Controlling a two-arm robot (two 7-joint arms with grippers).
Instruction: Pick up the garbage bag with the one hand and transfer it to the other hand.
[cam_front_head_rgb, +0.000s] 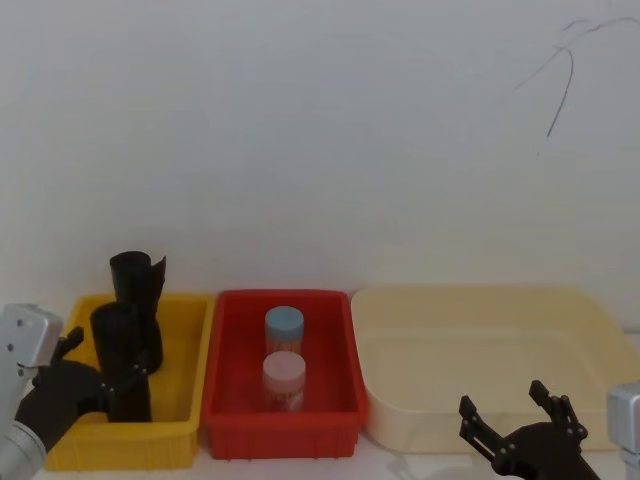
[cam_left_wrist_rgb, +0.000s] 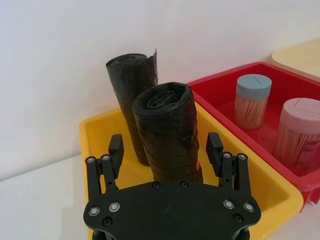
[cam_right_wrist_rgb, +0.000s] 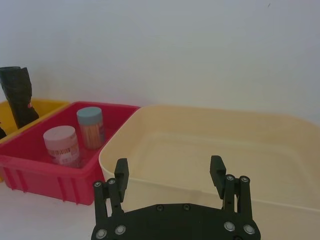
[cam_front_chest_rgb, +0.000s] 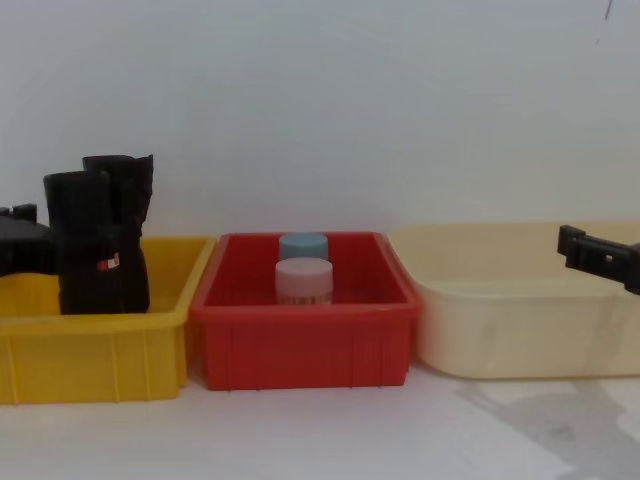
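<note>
Two black rolled garbage bags stand upright in the yellow bin (cam_front_head_rgb: 192, 345). The nearer garbage bag (cam_front_head_rgb: 120, 345) (cam_left_wrist_rgb: 167, 120) (cam_front_chest_rgb: 88, 240) stands between the fingers of my left gripper (cam_front_head_rgb: 103, 375) (cam_left_wrist_rgb: 165, 145), which is open, with a small gap on each side of the roll. The farther roll (cam_front_head_rgb: 138, 285) (cam_left_wrist_rgb: 131, 85) stands behind it near the middle of the bin. My right gripper (cam_front_head_rgb: 503, 400) (cam_right_wrist_rgb: 169, 166) (cam_front_chest_rgb: 598, 256) is open and holds nothing, hovering at the front of the cream tub.
A red bin (cam_front_head_rgb: 342, 345) in the middle holds a blue-lidded jar (cam_front_head_rgb: 284, 324) and a pink-lidded jar (cam_front_head_rgb: 284, 372). A wide cream tub (cam_front_head_rgb: 600, 335) sits at the right. A white wall rises close behind all three containers.
</note>
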